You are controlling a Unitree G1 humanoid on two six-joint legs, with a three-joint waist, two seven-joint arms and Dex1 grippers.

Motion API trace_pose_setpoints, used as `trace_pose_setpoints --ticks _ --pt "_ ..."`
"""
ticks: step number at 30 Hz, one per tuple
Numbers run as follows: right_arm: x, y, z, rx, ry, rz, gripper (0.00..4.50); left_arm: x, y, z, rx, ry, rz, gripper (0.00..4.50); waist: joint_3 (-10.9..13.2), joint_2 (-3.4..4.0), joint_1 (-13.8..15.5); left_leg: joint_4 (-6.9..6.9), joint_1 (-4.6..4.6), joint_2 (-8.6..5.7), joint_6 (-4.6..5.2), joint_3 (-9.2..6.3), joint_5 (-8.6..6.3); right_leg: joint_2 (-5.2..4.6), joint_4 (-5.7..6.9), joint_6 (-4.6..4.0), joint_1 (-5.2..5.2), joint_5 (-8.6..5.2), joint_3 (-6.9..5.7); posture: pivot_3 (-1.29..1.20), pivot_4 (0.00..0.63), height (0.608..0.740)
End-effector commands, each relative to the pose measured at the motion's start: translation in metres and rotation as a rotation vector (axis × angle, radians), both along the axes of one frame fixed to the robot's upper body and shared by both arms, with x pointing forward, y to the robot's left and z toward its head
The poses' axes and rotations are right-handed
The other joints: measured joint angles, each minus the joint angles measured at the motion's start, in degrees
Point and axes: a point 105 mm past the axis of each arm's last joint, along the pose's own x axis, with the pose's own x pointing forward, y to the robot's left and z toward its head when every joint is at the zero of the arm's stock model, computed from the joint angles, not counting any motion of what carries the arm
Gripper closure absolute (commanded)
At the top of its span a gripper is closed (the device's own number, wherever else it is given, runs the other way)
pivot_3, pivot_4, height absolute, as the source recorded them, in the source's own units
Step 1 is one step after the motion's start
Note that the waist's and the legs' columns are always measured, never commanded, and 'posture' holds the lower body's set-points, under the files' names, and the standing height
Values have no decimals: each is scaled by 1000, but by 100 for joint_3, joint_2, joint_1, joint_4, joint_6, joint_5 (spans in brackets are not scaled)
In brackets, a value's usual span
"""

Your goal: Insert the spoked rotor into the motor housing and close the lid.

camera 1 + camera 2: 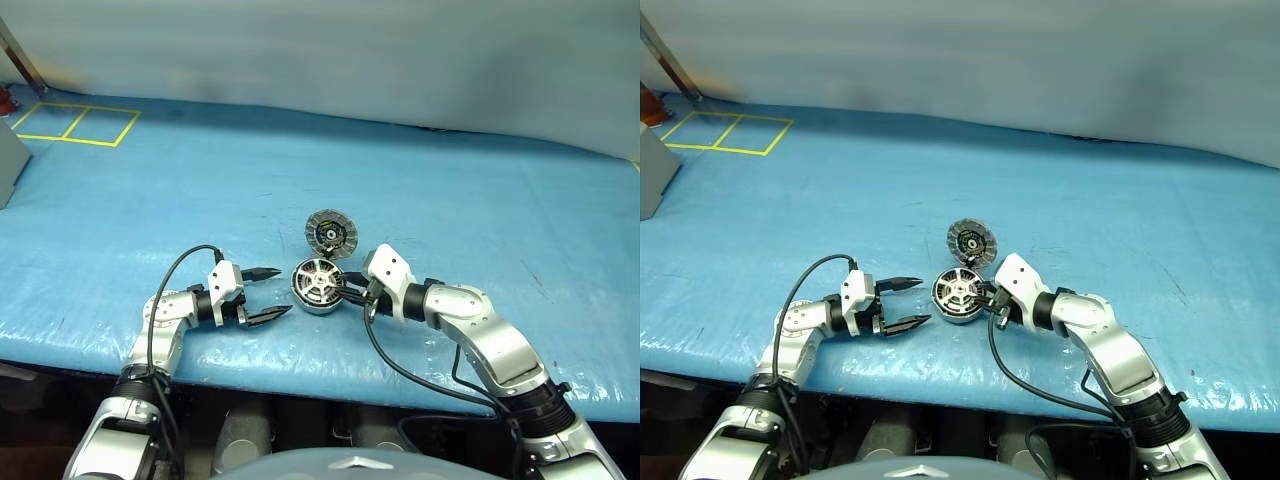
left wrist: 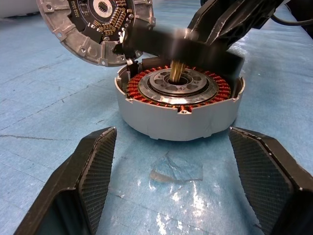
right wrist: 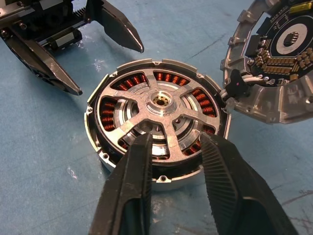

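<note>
The motor housing [image 1: 318, 285] lies on the blue table with its copper windings [image 3: 108, 113] showing. The spoked rotor [image 3: 161, 105] is tilted above it, not yet seated. Hinged to the far side of the housing, the lid [image 1: 331, 233] stands open and tilted up, its inner face [image 3: 286, 46] towards me. My right gripper [image 3: 177, 142] hovers over the near rim of the rotor, its fingers parted on either side of one spoke and gripping nothing. To the left of the housing, a short gap away, my left gripper [image 1: 283, 290] is open and points at the housing wall [image 2: 176, 122].
A blue tarp [image 1: 450, 200] covers the table, and its front edge [image 1: 300, 370] runs close below both arms. Yellow tape squares [image 1: 75, 125] and a grey box [image 1: 8, 165] are at the far left. A scrap of clear tape [image 2: 176, 171] lies in front of the housing.
</note>
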Motion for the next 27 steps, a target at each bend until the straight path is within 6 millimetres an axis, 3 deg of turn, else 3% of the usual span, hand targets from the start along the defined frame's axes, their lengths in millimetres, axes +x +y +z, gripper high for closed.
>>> trace_pose_setpoints --ticks 1,8,11,14,15,23,27 --pt "2 4 12 22 -54 21 2742 1 -1 9 -13 -38 1 651 0 0 -1 0 0 0 0 0 0 0 0 0 0 0 0 0 150 740" --pt "3 13 20 109 -48 19 2742 2 -1 10 -21 -40 10 651 0 0 -3 -1 0 1 0 0 0 1 0 0 0 0 0 0 150 740" --pt "2 20 13 119 -19 31 3299 2 0 11 -29 -37 14 651 0 0 -4 0 0 0 0 0 0 0 0 0 1 0 0 0 150 740" --pt "0 24 4 96 2 43 4296 1 1 12 -36 -35 18 651 0 0 -10 -1 0 0 0 0 0 0 -1 0 0 0 0 0 150 740" --pt "0 25 2 91 9 48 4447 1 1 12 -34 -37 24 651 0 0 -12 -1 0 1 0 0 0 0 -1 0 0 0 0 0 150 740" --pt "-2 19 -28 -62 36 46 4447 0 5 11 -32 -28 37 651 -4 3 -55 -1 5 2 -1 -1 0 -1 -1 -1 2 -1 -1 0 150 740" --pt "-1 22 -22 -23 17 36 4447 -1 6 11 -33 -24 41 651 -10 3 -68 -1 14 2 -2 -1 -1 -3 -1 -2 4 -1 -1 0 150 740"
